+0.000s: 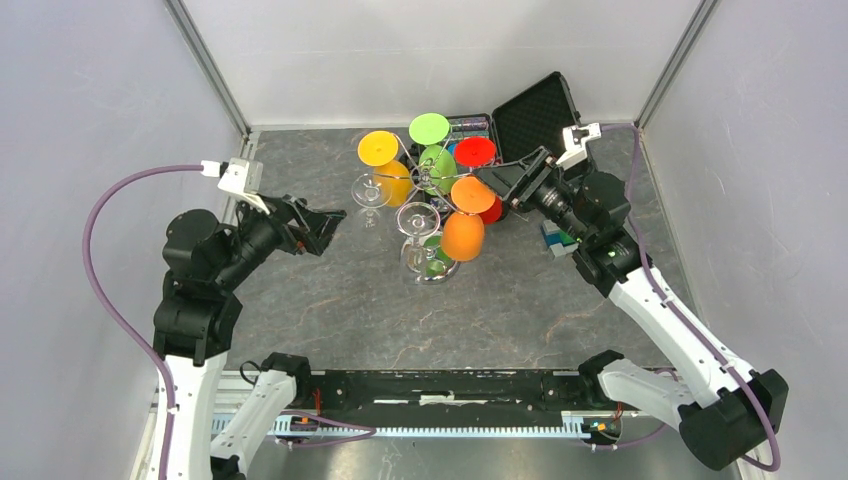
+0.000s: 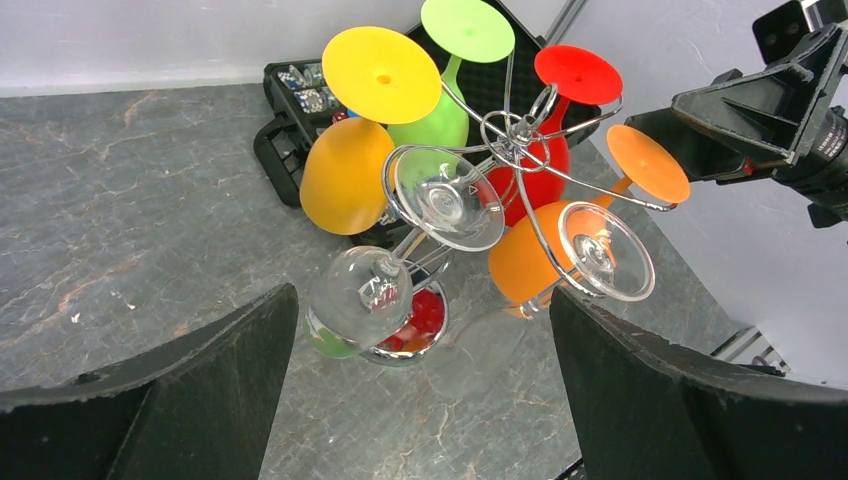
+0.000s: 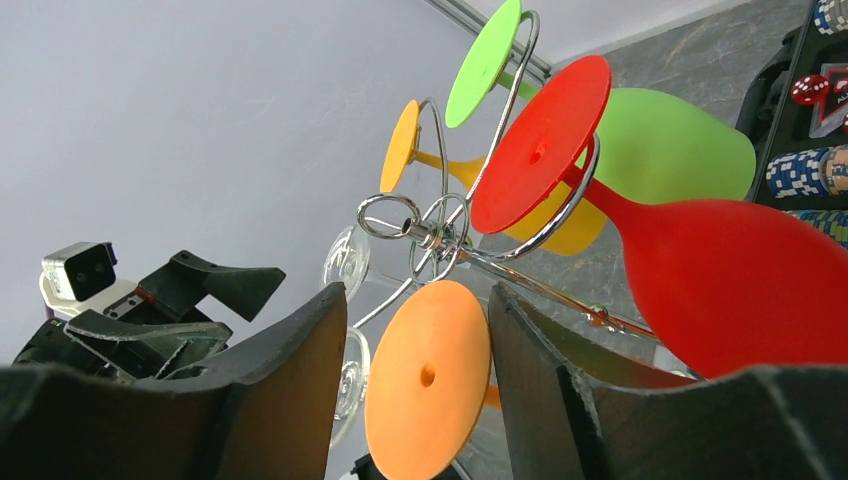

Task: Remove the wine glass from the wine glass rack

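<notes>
Partly, wine glass rack, base obscured

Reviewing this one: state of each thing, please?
wine glass rack: upright, loaded.
orange glass: hanging inverted.
red glass: hanging inverted.
green glass: hanging inverted.
yellow glass: hanging inverted.
clear glasses: both hanging.
black case: lid open.
left gripper: open, empty.
right gripper: open, at orange glass's foot.

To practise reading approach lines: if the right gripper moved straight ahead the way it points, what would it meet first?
Probably the round foot of the orange wine glass hanging on the wine glass rack: it sits between the open fingers of the right gripper, though depth is unclear.
</notes>
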Available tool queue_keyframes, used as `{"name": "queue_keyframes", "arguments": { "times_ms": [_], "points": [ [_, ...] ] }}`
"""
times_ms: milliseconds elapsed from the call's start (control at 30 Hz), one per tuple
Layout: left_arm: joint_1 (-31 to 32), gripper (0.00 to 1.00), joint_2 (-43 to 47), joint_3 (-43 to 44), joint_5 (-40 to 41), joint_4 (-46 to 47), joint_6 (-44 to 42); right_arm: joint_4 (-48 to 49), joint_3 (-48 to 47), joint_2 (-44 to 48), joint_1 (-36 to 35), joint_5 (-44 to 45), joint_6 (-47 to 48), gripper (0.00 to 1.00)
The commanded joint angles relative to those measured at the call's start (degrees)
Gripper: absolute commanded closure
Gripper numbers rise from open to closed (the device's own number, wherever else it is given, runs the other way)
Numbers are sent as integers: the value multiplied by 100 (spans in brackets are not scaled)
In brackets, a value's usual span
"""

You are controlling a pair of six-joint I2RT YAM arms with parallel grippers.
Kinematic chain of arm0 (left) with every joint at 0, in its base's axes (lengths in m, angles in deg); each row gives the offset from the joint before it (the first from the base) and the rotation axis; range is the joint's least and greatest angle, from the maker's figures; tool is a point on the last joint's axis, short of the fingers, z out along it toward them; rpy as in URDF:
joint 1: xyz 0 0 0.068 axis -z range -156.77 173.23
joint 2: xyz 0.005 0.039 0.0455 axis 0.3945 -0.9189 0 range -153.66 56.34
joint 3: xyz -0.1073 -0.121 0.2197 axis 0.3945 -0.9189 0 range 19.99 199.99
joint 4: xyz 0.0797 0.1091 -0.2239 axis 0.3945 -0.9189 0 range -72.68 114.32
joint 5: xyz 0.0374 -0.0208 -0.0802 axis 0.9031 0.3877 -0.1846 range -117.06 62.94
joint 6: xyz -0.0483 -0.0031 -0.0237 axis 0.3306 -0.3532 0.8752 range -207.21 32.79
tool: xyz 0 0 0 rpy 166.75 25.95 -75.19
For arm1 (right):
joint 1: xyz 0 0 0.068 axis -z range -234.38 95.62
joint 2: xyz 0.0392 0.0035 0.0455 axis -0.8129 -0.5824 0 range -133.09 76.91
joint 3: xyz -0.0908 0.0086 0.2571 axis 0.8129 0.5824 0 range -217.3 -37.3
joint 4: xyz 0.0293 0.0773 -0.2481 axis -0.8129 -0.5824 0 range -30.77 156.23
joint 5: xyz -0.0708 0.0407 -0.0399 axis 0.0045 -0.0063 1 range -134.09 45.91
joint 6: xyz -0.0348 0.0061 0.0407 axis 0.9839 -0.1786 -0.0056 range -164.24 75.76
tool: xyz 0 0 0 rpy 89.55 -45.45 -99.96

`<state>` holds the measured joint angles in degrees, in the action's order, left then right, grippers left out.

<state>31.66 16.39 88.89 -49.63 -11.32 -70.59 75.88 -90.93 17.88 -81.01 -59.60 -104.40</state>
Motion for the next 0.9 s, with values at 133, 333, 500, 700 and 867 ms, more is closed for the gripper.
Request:
{"name": "queue_keyframes", "arguments": {
  "times_ms": [133, 333, 500, 700, 867],
  "points": [
    [-16, 0, 99, -30, 115, 13, -63, 101, -289, -86, -53, 66, 61, 40],
    [-16, 0, 127, -79, 121, 13, -71, 101, -100, 20, -53, 66, 61, 40],
    [1, 0, 119, -79, 125, 13, -63, 101, -21, 95, -53, 66, 61, 40],
    [14, 0, 143, -96, 154, 14, -68, -1860, 115, 163, -53, 615, 3038, 40],
    [17, 0, 146, -79, 169, 15, -78, -1872, 144, 266, -53, 873, 276, 40]
  ]
}}
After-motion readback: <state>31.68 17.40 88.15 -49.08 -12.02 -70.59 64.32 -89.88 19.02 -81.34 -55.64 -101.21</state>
